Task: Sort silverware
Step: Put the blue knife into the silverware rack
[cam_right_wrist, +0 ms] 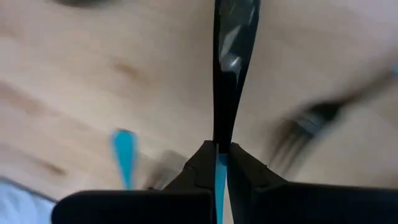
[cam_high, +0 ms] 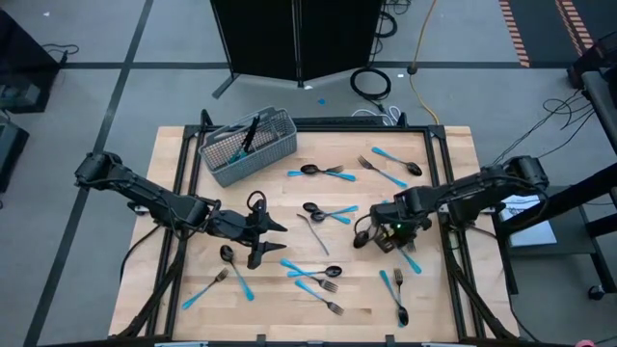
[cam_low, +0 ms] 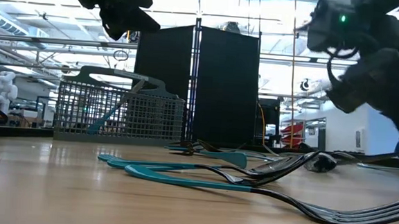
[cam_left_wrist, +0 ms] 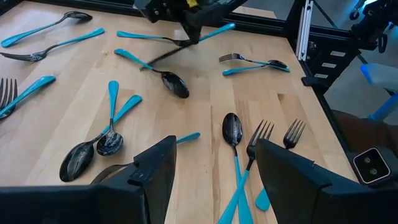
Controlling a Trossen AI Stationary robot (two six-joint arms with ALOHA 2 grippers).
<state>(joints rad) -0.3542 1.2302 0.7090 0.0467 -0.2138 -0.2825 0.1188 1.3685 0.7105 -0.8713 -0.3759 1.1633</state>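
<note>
Above the table's right side, right tool [cam_right_wrist: 217,163] pinching a blue-handled utensil [cam_right_wrist: 231,56], left tool [cam_left_wrist: 214,171] hovering open

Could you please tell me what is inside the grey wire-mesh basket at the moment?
The basket holds at least one light-blue handle and a dark piece standing up above the rim. The mesh walls hide the bottom, so any further pieces cannot be counted.

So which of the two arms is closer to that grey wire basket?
The left. Its tool sits below the basket in the overhead view, fingers spread; the right tool, pinching a utensil, is further across.
</note>
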